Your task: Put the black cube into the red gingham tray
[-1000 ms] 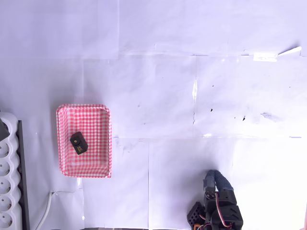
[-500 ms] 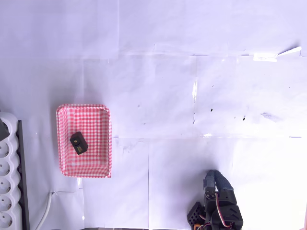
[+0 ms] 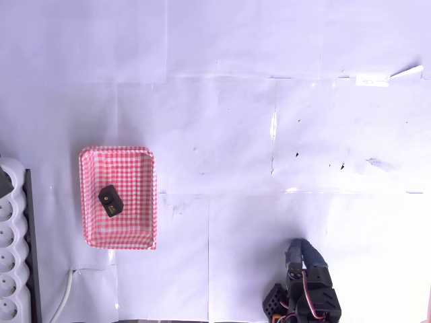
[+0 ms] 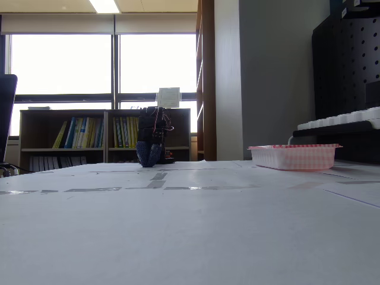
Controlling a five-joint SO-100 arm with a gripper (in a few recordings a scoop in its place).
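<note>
- The black cube lay inside the red gingham tray, left of the tray's middle in the overhead view.
- The gripper sat folded at the table's bottom edge, well apart from the tray; whether its fingers were spread could not be told.
- A white power strip lay left of the tray.
</note>
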